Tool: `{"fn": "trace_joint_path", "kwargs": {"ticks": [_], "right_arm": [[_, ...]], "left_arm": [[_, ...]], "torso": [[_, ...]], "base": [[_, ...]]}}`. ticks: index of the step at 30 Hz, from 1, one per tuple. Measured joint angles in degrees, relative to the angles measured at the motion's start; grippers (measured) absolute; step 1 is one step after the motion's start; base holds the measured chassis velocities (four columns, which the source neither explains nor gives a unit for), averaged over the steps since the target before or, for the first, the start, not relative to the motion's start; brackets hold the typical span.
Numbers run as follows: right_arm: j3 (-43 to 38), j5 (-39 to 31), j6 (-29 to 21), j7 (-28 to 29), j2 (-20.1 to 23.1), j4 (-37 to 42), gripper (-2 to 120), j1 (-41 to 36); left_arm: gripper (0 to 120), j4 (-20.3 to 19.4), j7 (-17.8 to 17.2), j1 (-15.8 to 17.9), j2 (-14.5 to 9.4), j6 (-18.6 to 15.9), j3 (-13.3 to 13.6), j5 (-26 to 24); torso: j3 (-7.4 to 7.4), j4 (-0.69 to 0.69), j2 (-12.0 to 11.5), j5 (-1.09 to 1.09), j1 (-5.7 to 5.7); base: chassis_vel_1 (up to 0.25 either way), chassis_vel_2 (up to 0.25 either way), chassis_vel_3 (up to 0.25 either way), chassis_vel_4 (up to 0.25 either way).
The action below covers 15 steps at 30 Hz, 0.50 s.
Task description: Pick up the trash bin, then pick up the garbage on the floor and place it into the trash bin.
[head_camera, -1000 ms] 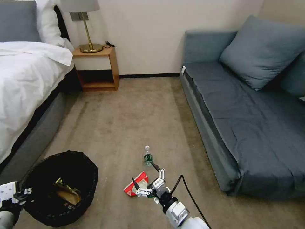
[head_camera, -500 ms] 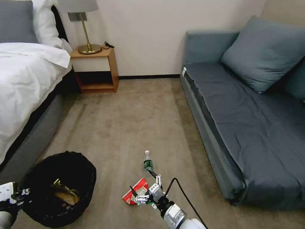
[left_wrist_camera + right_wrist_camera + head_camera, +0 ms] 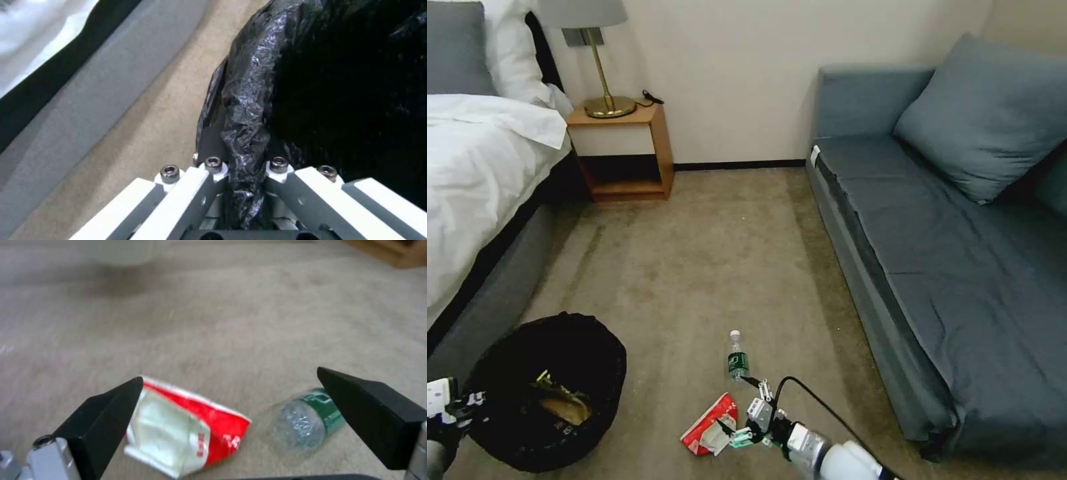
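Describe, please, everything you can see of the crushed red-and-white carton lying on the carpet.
The crushed red-and-white carton looks like thin printed card, flattened and creased, with a red outer face and a whitish panel. It lies flat on the beige carpet, near the right gripper, whose black fingers are spread open at it. The small clear bottle with a green label lies just beside it. Whether a finger touches the carton is unclear.

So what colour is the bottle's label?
Green, on the bottle; clearest in the right wrist view.
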<state>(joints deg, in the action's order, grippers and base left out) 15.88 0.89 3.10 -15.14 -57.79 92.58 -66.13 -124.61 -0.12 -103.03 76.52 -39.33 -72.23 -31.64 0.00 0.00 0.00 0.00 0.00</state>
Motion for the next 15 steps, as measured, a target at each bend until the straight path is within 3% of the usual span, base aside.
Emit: {"fn": "trace_joint_path", "kwargs": {"ticks": [8,15], "right_arm": [[9.1,0.1,1.0,-2.7,-1.1,-9.0,100,9.5],[16.8,-0.4,2.2,-4.7,-4.9,-18.0,100,16.0]], "left_arm": [[4,-1.6,0.0,-0.8,0.4,-0.2,-0.7,-0.1],[4,-1.7,0.0,-1.0,1.0,-0.3,-1.3,-0.3]], "torso": [[0.0,0.0,0.0,0.01,0.0],[0.0,0.01,0.0,-0.01,0.0]], "base": [[0.0,0.0,0.0,0.0],[0.0,0.0,0.0,0.0]]}}
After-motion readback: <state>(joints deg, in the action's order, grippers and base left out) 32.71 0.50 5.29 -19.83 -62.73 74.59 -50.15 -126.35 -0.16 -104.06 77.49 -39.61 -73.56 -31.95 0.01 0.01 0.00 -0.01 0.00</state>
